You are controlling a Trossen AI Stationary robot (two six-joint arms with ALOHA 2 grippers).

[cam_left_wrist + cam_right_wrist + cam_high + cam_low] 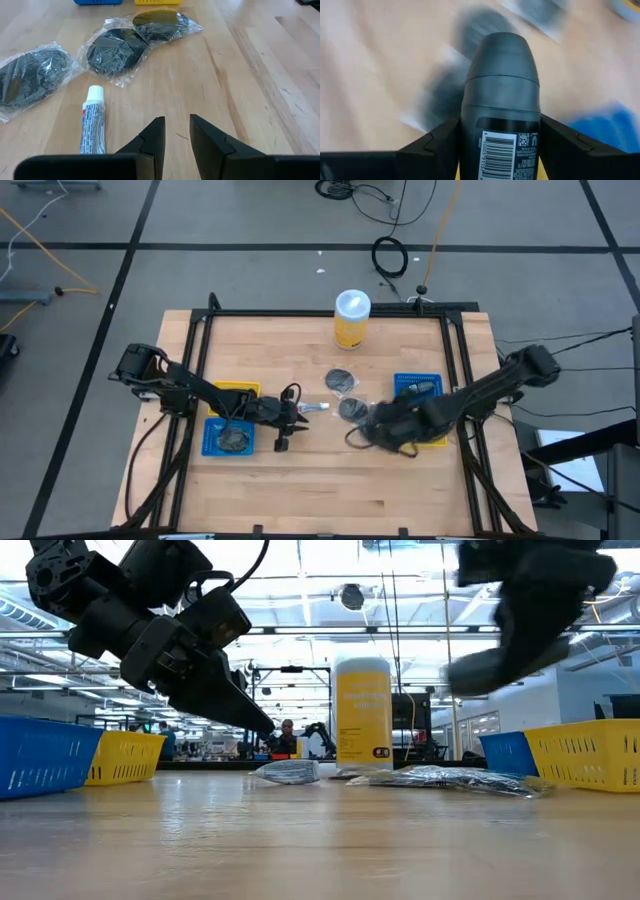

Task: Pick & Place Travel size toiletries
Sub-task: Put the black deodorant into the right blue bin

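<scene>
My right gripper [500,135] is shut on a dark-grey oblong stick with a rounded cap [501,55] and hangs above the table [530,630], near the right trays [385,425]. My left gripper [176,132] is open by a narrow gap and holds nothing. It sits just beside a small white tube [93,122] lying flat on the wood [315,408]. Three dark round discs in clear bags [117,50] [160,22] [30,80] lie on the table beyond the tube. Another disc lies in the left blue tray [232,438]. My right gripper pinches the dark-grey stick between its two fingers [437,142], one on each side of the labelled body by the barcode [497,150]. The fingers lie along the stick, and its capped end points forward past the fingertips. It is lifted clear of the table [485,668].
A tall yellow canister with a white lid [352,317] stands at the table's far edge. Blue [212,442] and yellow [240,389] trays sit on the left, and blue [418,383] and yellow [435,440] trays on the right. A small white tube [283,444] lies near the left gripper.
</scene>
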